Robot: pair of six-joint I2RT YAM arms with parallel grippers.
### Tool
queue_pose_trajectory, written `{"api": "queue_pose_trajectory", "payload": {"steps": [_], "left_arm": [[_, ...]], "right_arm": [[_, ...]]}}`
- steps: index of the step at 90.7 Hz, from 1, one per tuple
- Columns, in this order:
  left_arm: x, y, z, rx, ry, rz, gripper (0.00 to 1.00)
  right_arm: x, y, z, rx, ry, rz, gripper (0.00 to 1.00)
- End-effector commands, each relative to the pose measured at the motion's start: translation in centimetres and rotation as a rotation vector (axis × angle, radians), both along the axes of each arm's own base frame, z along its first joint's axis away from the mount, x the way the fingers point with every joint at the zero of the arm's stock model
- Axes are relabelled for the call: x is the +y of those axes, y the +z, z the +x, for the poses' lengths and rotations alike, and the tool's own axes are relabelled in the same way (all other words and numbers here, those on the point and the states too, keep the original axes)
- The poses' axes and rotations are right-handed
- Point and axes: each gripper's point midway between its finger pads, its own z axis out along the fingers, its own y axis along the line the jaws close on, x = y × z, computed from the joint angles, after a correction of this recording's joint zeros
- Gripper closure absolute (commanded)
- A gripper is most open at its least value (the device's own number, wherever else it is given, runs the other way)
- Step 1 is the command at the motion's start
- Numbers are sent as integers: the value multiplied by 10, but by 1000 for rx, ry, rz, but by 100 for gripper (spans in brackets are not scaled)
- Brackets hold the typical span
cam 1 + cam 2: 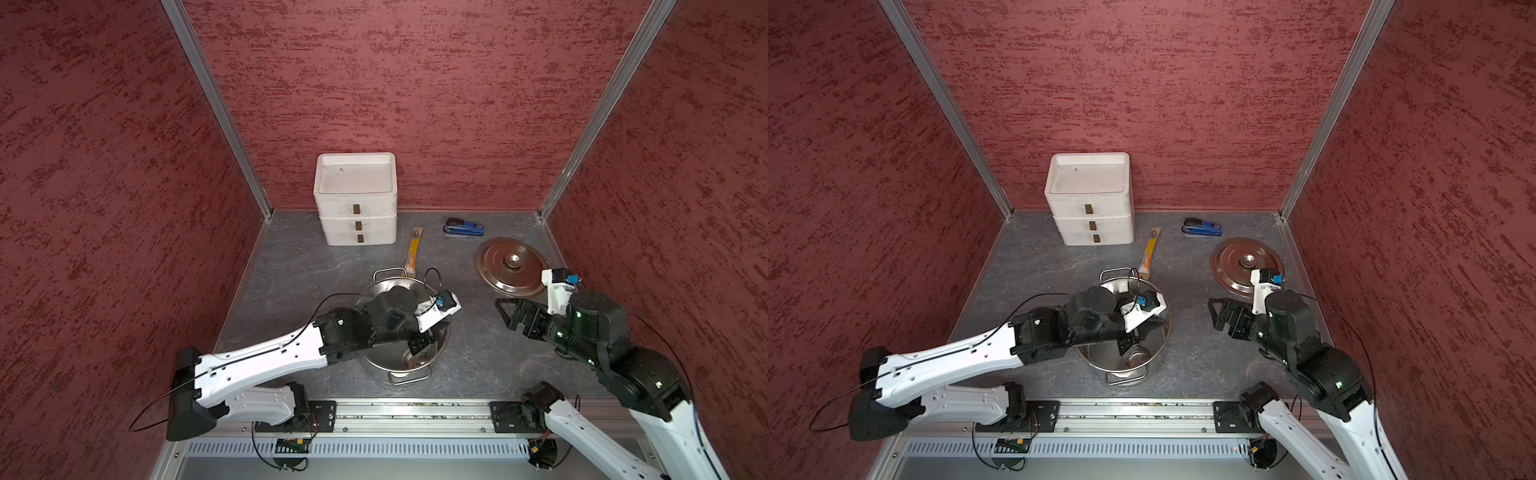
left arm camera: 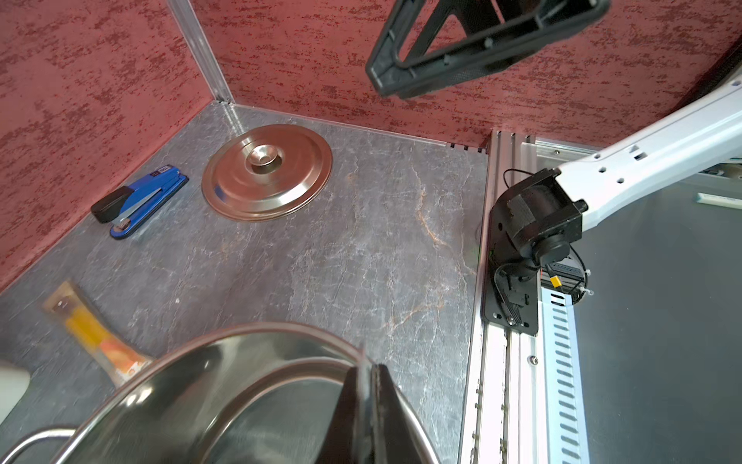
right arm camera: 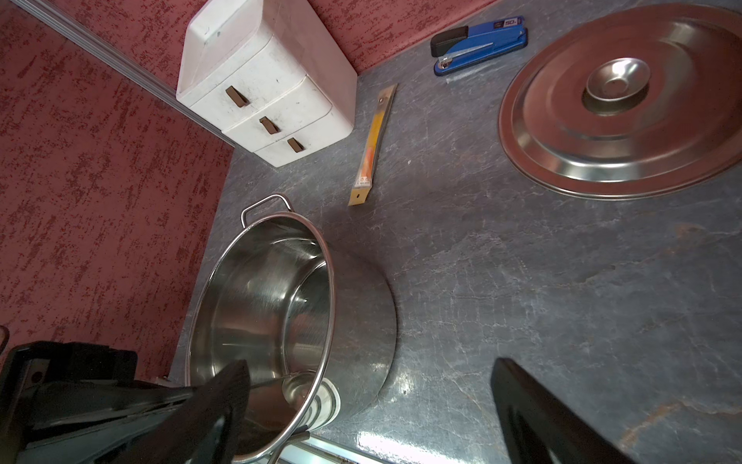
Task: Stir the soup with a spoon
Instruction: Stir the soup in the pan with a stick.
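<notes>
The steel pot stands mid-way on the bench. The left gripper is held above its opening, jaws clamped on the thin handle of the ladle, whose bowl sits low near the pot's floor. The lid lies flat, well apart. Beside it the right gripper hovers, jaws wide apart. The white drawer box at the back has all three drawers shut.
</notes>
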Motion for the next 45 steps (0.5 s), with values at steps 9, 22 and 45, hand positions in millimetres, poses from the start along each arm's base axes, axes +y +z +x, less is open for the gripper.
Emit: {"api": "queue_pose_trajectory", "payload": {"steps": [9, 22, 45], "left_arm": [[46, -13, 11, -3, 157, 48, 100], [77, -18, 25, -9, 259, 39, 100], [122, -14, 74, -34, 454, -14, 100]], "right_arm": [[9, 4, 7, -9, 19, 25, 2], [12, 6, 10, -11, 22, 30, 2], [11, 11, 9, -11, 21, 27, 1]]}}
